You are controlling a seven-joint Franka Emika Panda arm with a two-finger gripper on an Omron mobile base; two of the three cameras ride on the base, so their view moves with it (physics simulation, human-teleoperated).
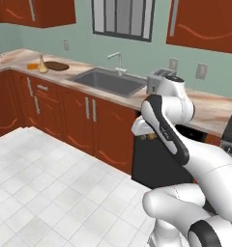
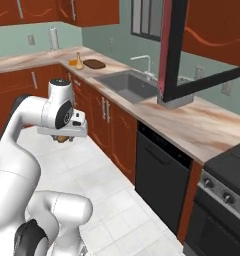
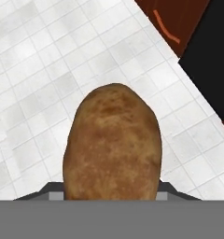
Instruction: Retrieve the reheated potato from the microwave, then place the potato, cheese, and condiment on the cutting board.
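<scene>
Potato (image 3: 112, 144) clenched in the gripper (image 2: 62, 137), its lower end cut off. It's well apart from the cutting board (image 2: 94, 64); fingertips are hidden.

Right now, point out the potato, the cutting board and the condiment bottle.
potato (image 3: 112, 147): hand view, middle of its brown skin, held in the gripper.
cutting board (image 1: 57, 66): left base view, middle of its dark top, on the far counter.
condiment bottle (image 1: 42, 67): left base view, its rounded base, left of the board.

base views: behind arm, share sink (image 1: 108, 81) | hand view: close, floorward
</scene>
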